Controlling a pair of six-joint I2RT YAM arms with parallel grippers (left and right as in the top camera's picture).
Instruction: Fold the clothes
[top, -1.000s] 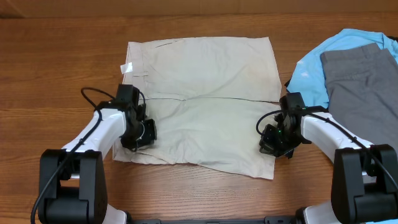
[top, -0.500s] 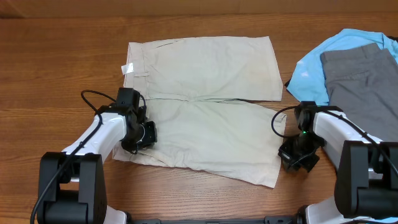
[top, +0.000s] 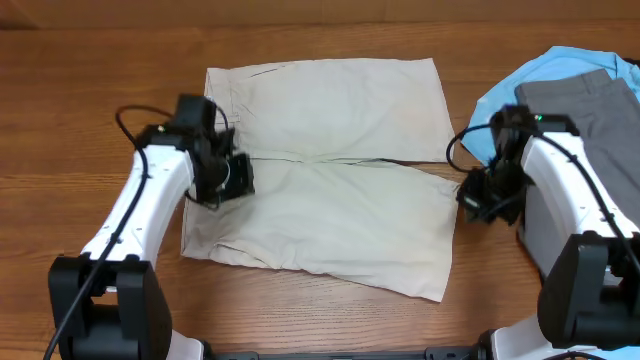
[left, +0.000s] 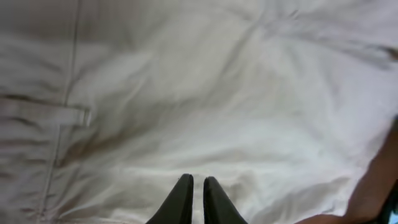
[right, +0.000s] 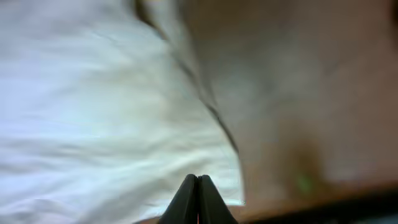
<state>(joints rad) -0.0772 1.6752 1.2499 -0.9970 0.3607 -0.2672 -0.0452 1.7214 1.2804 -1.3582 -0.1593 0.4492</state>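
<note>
Shorts (top: 330, 190) were pale beige, spread flat on the wooden table (top: 100, 60), waistband (top: 218, 120) to the left, leg hems to the right. Far leg lay square. Near leg was skewed, its hem slanting toward the front edge. Small white tag (top: 205, 108) stuck out at the waistband's far end. Fabric lightly creased, belt loop (left: 68, 116) flat.

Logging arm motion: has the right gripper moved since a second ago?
Yes. The right gripper went rightward off the shorts, now beside the blue shirt.

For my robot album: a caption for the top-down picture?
Beige shorts on a wooden table, left gripper above them, right gripper beside.
</note>
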